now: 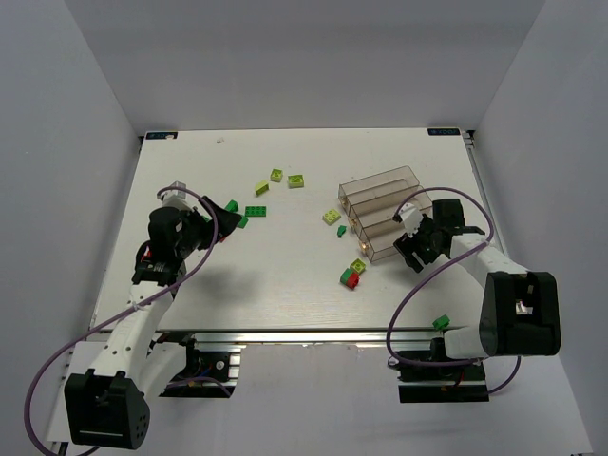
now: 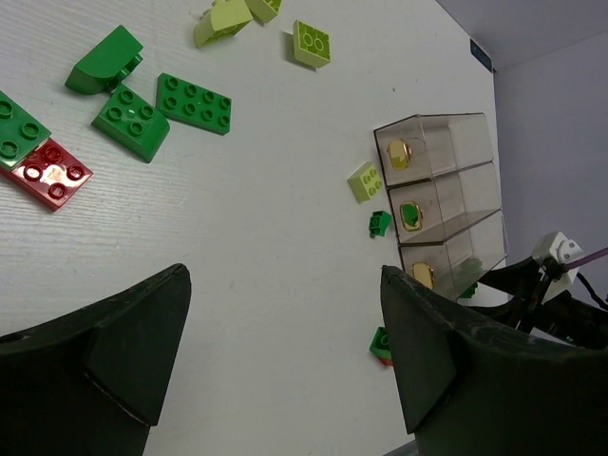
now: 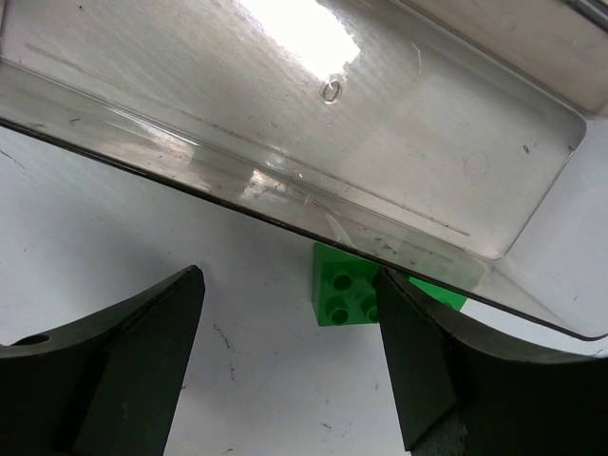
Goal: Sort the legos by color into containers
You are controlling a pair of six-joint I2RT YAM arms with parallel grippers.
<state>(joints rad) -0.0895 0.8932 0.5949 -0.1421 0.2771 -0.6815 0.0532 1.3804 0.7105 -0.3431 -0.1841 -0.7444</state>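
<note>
The containers (image 1: 380, 211) are three joined clear smoky bins at the table's right; they also show in the left wrist view (image 2: 446, 190). My right gripper (image 1: 410, 251) is open and empty at their near end. In the right wrist view its gripper (image 3: 290, 342) hangs over bare table beside the bin wall (image 3: 285, 114), and a green brick (image 3: 344, 285) lies against that wall next to the right finger. My left gripper (image 1: 226, 209) is open and empty, above the table (image 2: 285, 351). Green bricks (image 2: 195, 103) and a red brick (image 2: 52, 171) lie near it.
Lime bricks (image 1: 295, 180) lie at mid back, and another lime brick (image 1: 331, 217) lies left of the bins. A green and red pair (image 1: 350, 277) lies near the front. One green brick (image 1: 441, 322) lies at the table's front edge. White walls enclose the table.
</note>
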